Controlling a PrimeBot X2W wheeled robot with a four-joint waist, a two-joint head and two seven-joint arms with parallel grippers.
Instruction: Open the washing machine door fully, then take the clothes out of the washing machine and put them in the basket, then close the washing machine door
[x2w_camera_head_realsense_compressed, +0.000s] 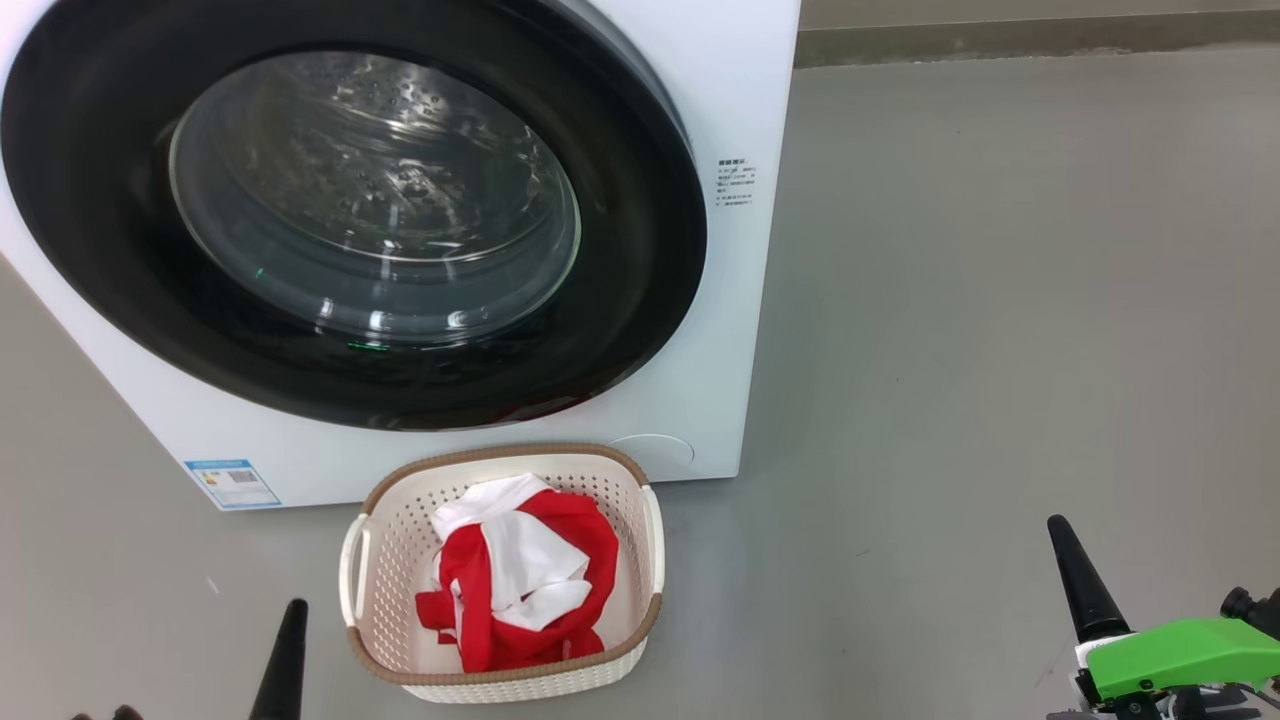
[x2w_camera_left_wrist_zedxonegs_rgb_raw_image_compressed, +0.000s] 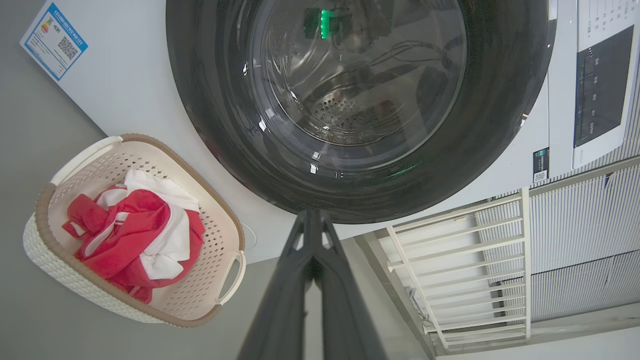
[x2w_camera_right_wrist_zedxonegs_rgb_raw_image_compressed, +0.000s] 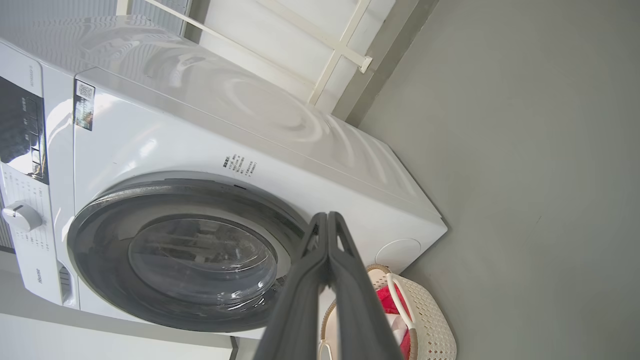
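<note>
Lying heaped in the basket (x2w_camera_head_realsense_compressed: 398, 520) on the floor (x2w_camera_head_realsense_compressed: 1000, 300), the clothes (x2w_camera_head_realsense_compressed: 520, 585) rest just in front of the washing machine (x2w_camera_head_realsense_compressed: 725, 110), its washing machine door (x2w_camera_head_realsense_compressed: 350, 220) closed. The left gripper (x2w_camera_head_realsense_compressed: 294, 622) and right gripper (x2w_camera_head_realsense_compressed: 1062, 535) flank the basket, fingers pressed together, holding nothing.

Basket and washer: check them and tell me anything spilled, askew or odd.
Nothing stands out. The clothes lie bundled inside the basket, none over its rim or on the floor. The basket stands upright before the washer, whose door looks shut.
</note>
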